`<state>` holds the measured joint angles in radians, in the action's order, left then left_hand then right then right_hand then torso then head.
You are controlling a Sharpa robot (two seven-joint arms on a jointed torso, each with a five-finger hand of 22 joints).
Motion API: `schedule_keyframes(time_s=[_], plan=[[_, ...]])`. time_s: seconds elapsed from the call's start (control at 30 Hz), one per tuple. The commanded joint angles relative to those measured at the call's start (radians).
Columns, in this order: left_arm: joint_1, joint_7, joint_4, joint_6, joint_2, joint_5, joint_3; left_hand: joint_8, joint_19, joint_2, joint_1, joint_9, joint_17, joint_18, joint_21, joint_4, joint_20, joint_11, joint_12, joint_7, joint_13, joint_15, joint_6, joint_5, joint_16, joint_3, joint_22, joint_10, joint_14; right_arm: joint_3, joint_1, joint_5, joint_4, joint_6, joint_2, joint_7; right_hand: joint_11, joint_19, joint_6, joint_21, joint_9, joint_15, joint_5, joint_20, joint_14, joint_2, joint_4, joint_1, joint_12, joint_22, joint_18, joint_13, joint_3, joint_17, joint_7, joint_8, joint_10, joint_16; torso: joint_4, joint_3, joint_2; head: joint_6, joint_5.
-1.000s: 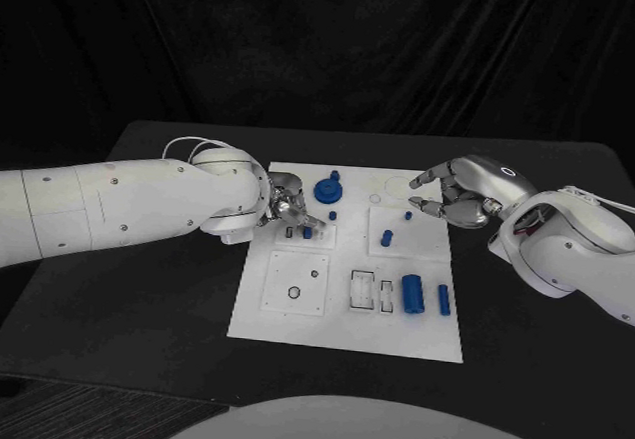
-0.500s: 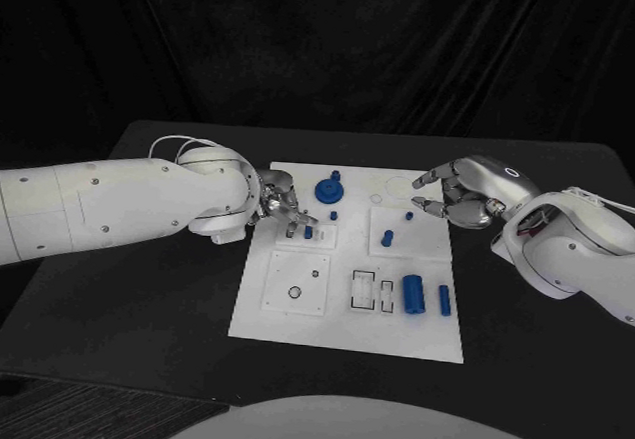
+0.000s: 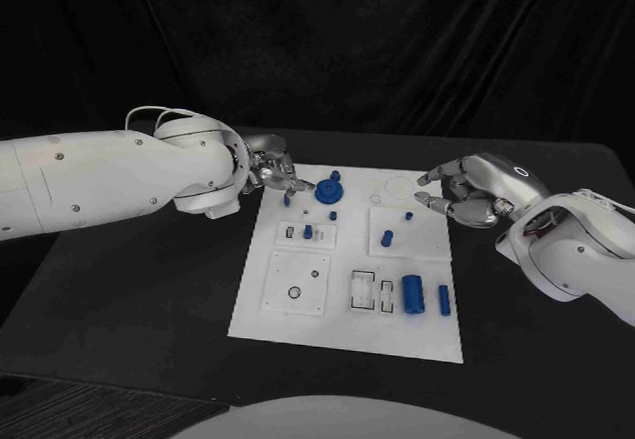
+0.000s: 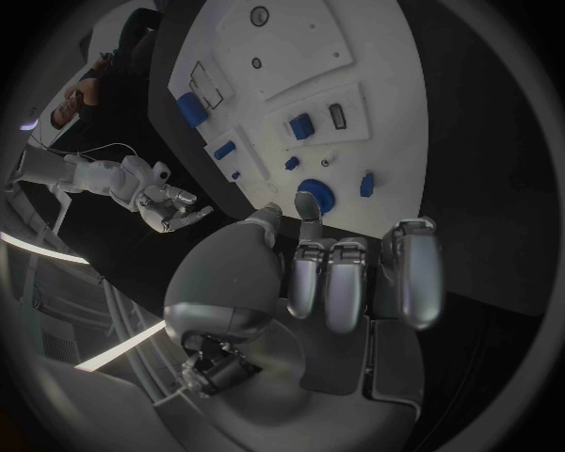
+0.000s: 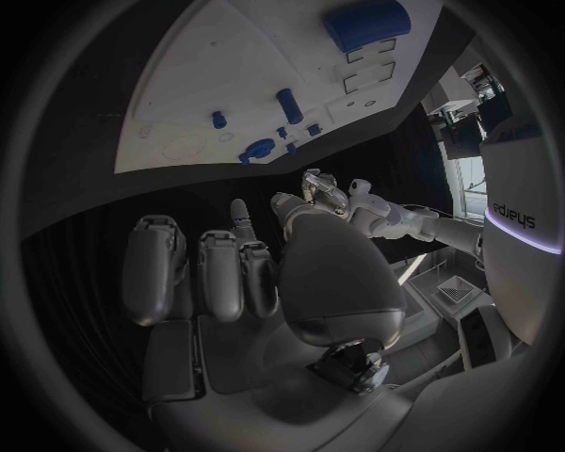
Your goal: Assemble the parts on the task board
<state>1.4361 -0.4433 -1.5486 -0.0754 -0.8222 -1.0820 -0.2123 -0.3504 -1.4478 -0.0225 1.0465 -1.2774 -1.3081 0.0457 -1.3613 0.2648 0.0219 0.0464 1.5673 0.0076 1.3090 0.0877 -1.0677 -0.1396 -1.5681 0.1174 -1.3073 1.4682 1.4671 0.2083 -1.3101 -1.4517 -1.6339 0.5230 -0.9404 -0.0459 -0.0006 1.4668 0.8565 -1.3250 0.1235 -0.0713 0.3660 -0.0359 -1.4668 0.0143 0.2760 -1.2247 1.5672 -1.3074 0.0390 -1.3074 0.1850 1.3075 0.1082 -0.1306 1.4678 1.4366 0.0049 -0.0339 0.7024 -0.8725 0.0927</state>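
Task board (image 3: 343, 326) lies mid-table; all places given rel. to it. Left hand (image 3: 271, 167) hovers at its far left corner, fingers curled in close together, nothing seen in them; fingertips (image 4: 309, 205) sit just short of the round blue part (image 3: 328, 190) near the far edge, apart from it. A small blue part (image 3: 286, 200) lies just under that hand. Right hand (image 3: 468, 192) hangs off the board's far right corner, fingers half-curled w/ gaps, holding nothing. Blue cylinder (image 3: 413, 293) and slim blue peg (image 3: 443, 300) lie side by side in the near right area, well clear of both hands.
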Motion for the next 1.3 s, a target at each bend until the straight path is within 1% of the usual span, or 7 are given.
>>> schedule_keyframes(time_s=[0.03,0.3,0.67,0.73,0.9,1.03,1.3], plan=[[0.006,0.036,0.024,-0.002,0.007,-0.004,0.001,-0.003,-0.007,-0.001,0.014,-0.001,-0.263,0.005,-0.003,-0.003,-0.001,0.007,0.004,0.001,0.262,0.006,0.014,-0.004,-0.003,-0.006,-0.197,0.103,0.104,-0.001,-0.009,-0.007,-0.012,0.055,-0.008,0.018,0.005,0.032,0.008,-0.007,-0.001,0.007,-0.007,-0.007,-0.064,0.001,0.007,0.011,0.001,-0.191,0.016,-0.256,-0.002,0.045,-0.001,0.002,0.099,0.004,0.0005,-0.0008,0.002,0.000,0.000],[0.009,0.022,0.110,0.065,0.037,-0.004,0.001,0.007,-0.003,-0.001,0.016,0.001,-0.263,0.006,0.002,0.005,0.001,0.002,0.004,0.008,0.262,0.003,0.035,0.007,-0.003,-0.015,-0.195,0.103,0.104,-0.001,-0.018,-0.007,-0.017,0.043,-0.009,0.014,0.005,0.033,0.010,-0.009,0.000,0.007,-0.006,-0.007,-0.065,0.001,0.007,0.013,0.002,-0.192,0.015,-0.259,-0.002,0.045,-0.002,0.002,0.100,0.004,-0.0011,0.0000,0.005,0.000,0.004],[0.001,0.026,0.211,0.092,0.083,-0.005,0.000,0.008,-0.002,0.001,0.015,-0.001,-0.263,0.006,0.002,0.011,0.003,-0.001,0.004,0.011,0.262,0.000,0.044,0.016,-0.003,-0.023,-0.195,0.103,0.104,-0.001,-0.018,-0.007,-0.016,0.023,-0.004,0.008,0.004,0.033,0.011,-0.010,-0.001,0.006,0.000,-0.007,-0.064,0.001,0.004,0.008,0.002,-0.192,0.015,-0.258,0.001,0.044,-0.002,0.003,0.100,0.004,-0.0012,0.0032,0.006,0.000,0.007],[-0.002,0.028,0.224,0.093,0.090,-0.005,0.000,0.008,-0.002,0.001,0.015,-0.001,-0.263,0.006,0.002,0.012,0.003,-0.002,0.004,0.012,0.262,-0.001,0.046,0.017,-0.003,-0.024,-0.195,0.103,0.104,-0.001,-0.018,-0.007,-0.015,0.021,-0.004,0.008,0.004,0.033,0.011,-0.010,-0.001,0.006,0.000,-0.007,-0.064,0.001,0.004,0.008,0.002,-0.192,0.015,-0.258,0.001,0.044,-0.002,0.003,0.100,0.004,-0.0001,0.0033,0.006,0.000,0.006],[-0.009,0.028,0.252,0.102,0.105,-0.005,0.000,0.015,0.001,-0.002,0.013,-0.003,-0.263,0.006,0.005,0.019,0.008,-0.008,0.004,0.019,0.262,-0.006,0.071,0.023,-0.003,-0.035,-0.194,0.103,0.104,-0.001,-0.017,-0.007,-0.015,0.018,-0.002,0.007,0.004,0.033,0.011,-0.010,-0.001,0.006,0.002,-0.007,-0.065,0.001,0.003,0.007,0.002,-0.192,0.015,-0.259,0.001,0.044,-0.002,0.003,0.101,0.004,0.0002,0.0066,0.009,0.000,0.007],[-0.016,0.027,0.268,0.115,0.114,-0.005,0.000,0.022,0.003,-0.005,0.011,-0.001,-0.263,0.007,0.006,0.021,0.011,-0.012,0.004,0.024,0.262,-0.009,0.086,0.024,-0.003,-0.041,-0.194,0.103,0.104,-0.001,-0.016,-0.007,-0.014,0.016,-0.001,0.006,0.004,0.033,0.011,-0.010,-0.001,0.006,0.003,-0.007,-0.065,0.001,0.003,0.006,0.002,-0.192,0.015,-0.259,0.002,0.044,-0.002,0.003,0.101,0.004,-0.0007,0.0051,0.008,0.000,0.007],[-0.031,0.033,0.300,0.132,0.131,-0.005,0.000,0.027,0.005,-0.009,0.007,0.002,-0.263,0.007,0.010,0.023,0.013,-0.015,0.004,0.028,0.262,-0.012,0.094,0.025,-0.003,-0.046,-0.193,0.103,0.104,-0.001,-0.015,-0.007,-0.013,0.014,-0.001,0.005,0.004,0.033,0.011,-0.010,-0.001,0.006,0.007,-0.007,-0.065,0.001,0.001,0.004,0.002,-0.192,0.015,-0.260,0.003,0.044,-0.002,0.004,0.101,0.004,0.0003,0.0054,0.008,0.000,0.006]])
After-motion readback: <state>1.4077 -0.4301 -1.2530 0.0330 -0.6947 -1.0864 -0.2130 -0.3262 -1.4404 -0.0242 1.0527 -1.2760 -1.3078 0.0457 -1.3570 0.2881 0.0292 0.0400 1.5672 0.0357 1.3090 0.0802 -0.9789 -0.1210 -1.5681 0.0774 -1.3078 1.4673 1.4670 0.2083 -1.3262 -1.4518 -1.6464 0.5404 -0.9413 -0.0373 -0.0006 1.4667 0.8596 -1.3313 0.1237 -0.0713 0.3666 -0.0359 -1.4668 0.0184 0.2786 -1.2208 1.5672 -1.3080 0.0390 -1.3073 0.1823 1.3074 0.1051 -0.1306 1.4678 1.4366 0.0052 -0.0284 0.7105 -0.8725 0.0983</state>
